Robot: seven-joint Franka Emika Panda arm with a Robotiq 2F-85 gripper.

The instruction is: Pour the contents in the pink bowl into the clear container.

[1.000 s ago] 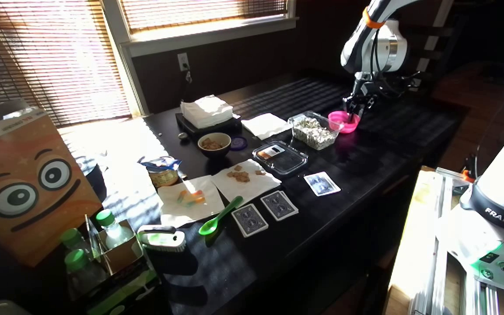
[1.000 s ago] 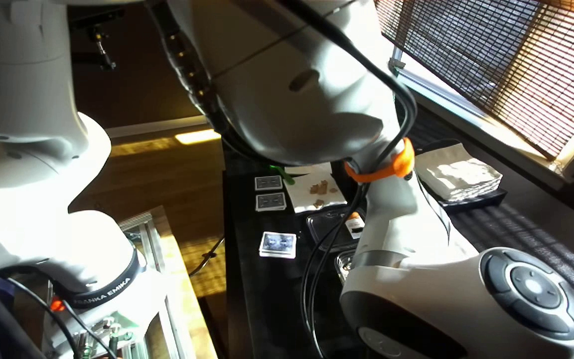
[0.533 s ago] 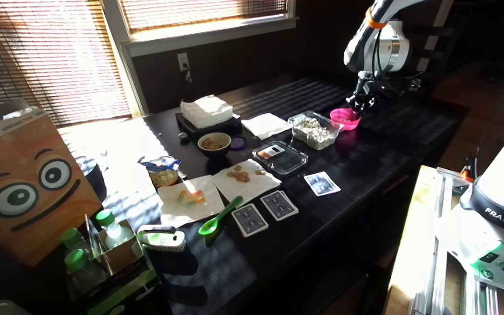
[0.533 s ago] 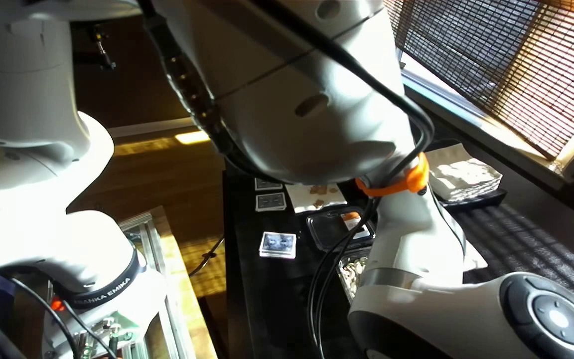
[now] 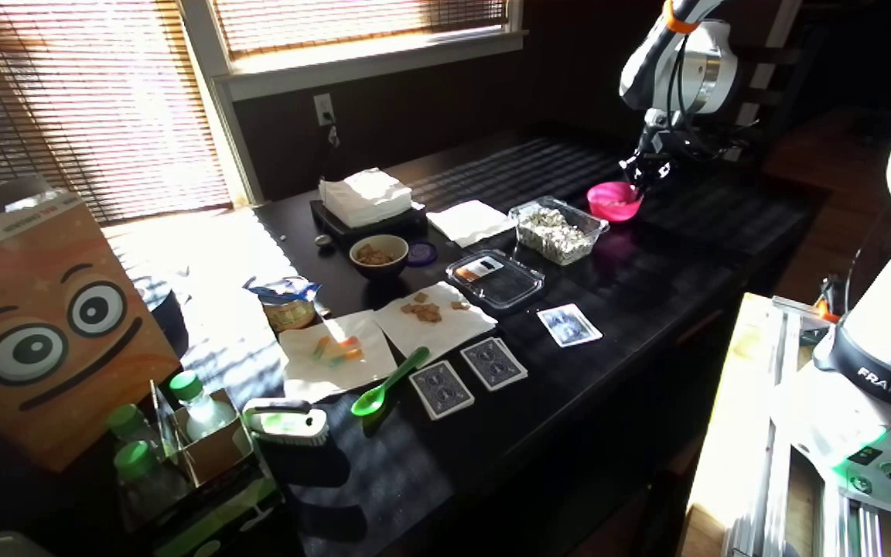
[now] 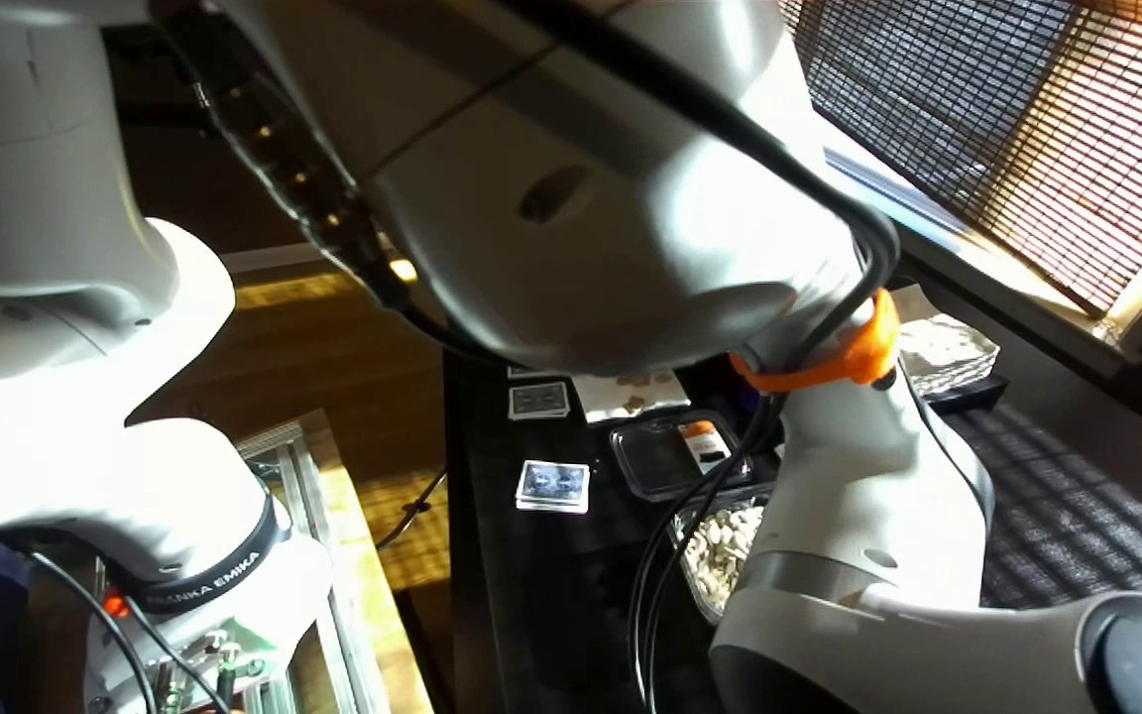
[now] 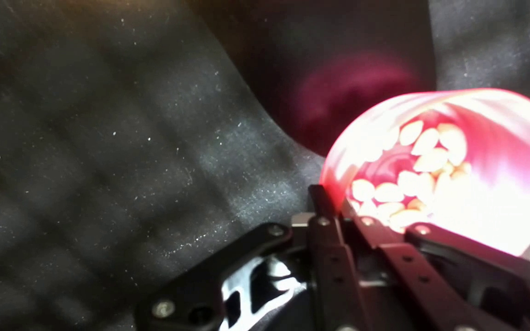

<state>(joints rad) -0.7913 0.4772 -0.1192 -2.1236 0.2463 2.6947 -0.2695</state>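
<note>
Sunlit blinds point(image 5: 368, 29) and a dark wall point(image 5: 430, 116) back the scene, and bars of light and shade cross the black bench point(image 5: 631, 290). The pincer point(image 7: 340, 207) is pressed together on the rim of the pink bowl point(image 5: 616, 209), one finger outside its side and the other apparently within, partly hidden. The bowl extends from the pincer's tips and appears clear of the bench, judging by the pink reflection point(image 5: 614, 246) lying below it in an exterior view; pale oval pieces point(image 7: 388, 192) rest in its bottom. The clear container point(image 5: 602, 226), holding similar light-coloured bits point(image 6: 723, 550), stands on the bench near the pincer, with the bowl between the two. The step in hand is judged to be the lift and carry; pouring is not yet begun. The next move calls for bringing the pincer across until the bowl overhangs the container's opening, then turning it slowly to tip the bowl. Because the grip takes only one edge, the bowl may pivot within the pincer, and its load may fall short of the container.
</note>
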